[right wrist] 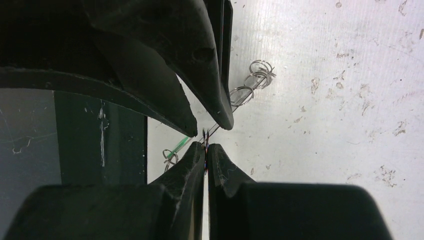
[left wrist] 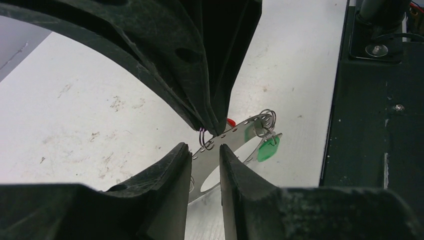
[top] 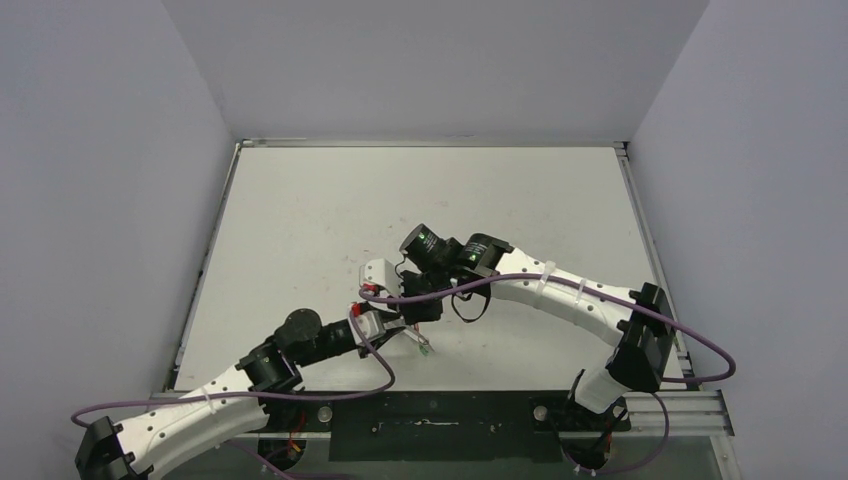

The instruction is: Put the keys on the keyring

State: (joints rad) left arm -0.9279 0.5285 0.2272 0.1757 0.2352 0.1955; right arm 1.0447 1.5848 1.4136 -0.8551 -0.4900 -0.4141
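Left tool [left wrist: 206,150] reaches in low from the near left, its fingers a little apart with the silvery keyring [left wrist: 235,134] in the gap; I cannot tell whether they clamp it. Right tool [right wrist: 206,146] bends down from the right, its fingers pinched together on the keyring's edge, tips meeting the left's. The green-tagged key [left wrist: 268,149] sits just beside the keyring's end, and a red tag [left wrist: 230,121] peeks out behind the right tool. Below is the scuffed white bench [top: 400,200], with grey walls [top: 100,200] around it.
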